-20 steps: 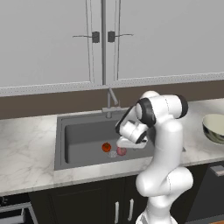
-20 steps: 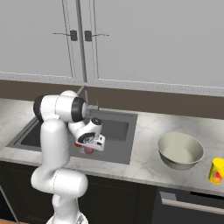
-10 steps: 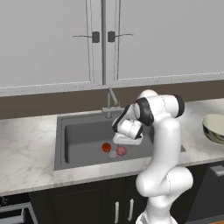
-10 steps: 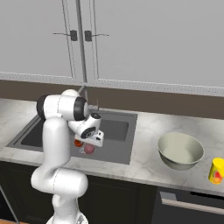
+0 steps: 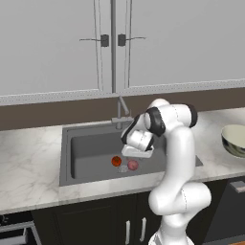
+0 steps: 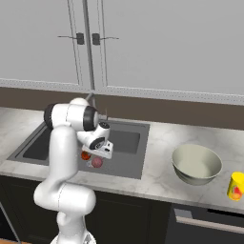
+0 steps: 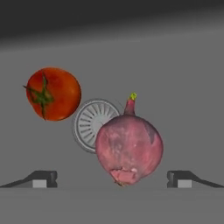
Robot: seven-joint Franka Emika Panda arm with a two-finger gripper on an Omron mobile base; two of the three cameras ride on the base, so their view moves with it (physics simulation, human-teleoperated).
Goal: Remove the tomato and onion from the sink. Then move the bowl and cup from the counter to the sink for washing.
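In the hand view the pale pink-red onion [image 7: 129,148] lies just ahead of my open gripper [image 7: 112,179], between its two spread fingertips [image 7: 41,178], which do not touch it. The orange-red tomato [image 7: 53,93] sits to the onion's upper left, beyond the round metal drain [image 7: 92,124]. From the base, my gripper [image 5: 136,154] hangs low in the dark sink [image 5: 91,148] just above the onion [image 5: 133,165], the tomato [image 5: 116,161] beside it. The bowl [image 6: 196,164] and yellow cup [image 6: 235,186] stand on the counter [image 6: 162,138] to the right.
The grey faucet [image 5: 120,112] rises at the sink's back edge, close behind my wrist. Wall cabinets [image 5: 112,43] hang above. Marble counter [image 5: 28,162] stretches left of the sink. The sink's front wall lies near the onion.
The hand has shifted slightly left and settled over the onion in the sink. The jaws stay open; tomato, onion, bowl and cup have not moved.
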